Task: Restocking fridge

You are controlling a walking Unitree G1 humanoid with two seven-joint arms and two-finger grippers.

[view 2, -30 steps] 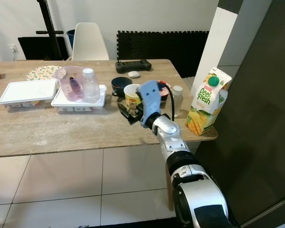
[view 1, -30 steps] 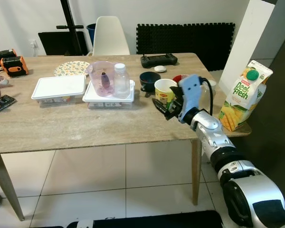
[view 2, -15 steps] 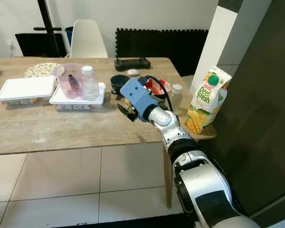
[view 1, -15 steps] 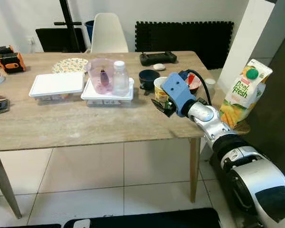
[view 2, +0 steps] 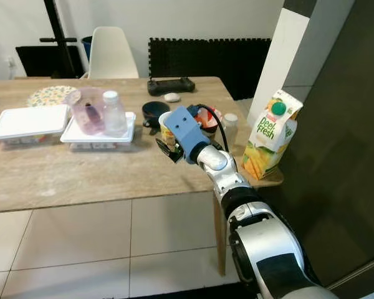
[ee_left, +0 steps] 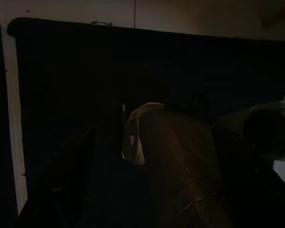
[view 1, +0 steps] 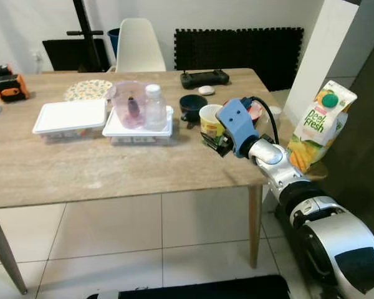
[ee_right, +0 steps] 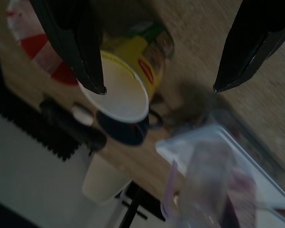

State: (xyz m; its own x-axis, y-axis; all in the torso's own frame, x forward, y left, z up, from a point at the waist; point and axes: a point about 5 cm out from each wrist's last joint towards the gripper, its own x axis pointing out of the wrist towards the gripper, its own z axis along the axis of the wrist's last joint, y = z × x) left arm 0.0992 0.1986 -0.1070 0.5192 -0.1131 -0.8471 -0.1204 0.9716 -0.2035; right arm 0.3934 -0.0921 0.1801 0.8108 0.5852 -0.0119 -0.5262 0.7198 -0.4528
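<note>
Right wrist view: right end effector (ee_right: pixel 156 88) spread wide, nothing gripped; one finger (ee_right: pixel 80 57) overlaps yellow cup (ee_right: pixel 128 92), other finger off to side over bare surface (view 1: pixel 81 168).

Left-to-right across surface: white lidded containers (view 1: pixel 68 116) mid-surface; dark bowl (view 1: pixel 193 103); yellow cup (view 1: pixel 210 118) just right of bowl; juice carton (view 1: pixel 318 128) upright at right front corner.

Risk: cup off-centre between fingers; closing could tip it. Arm swing could knock carton off corner.

Pose: right arm extended forward over front edge, wrist turned toward cup. Left arm idle, view dark.
</note>
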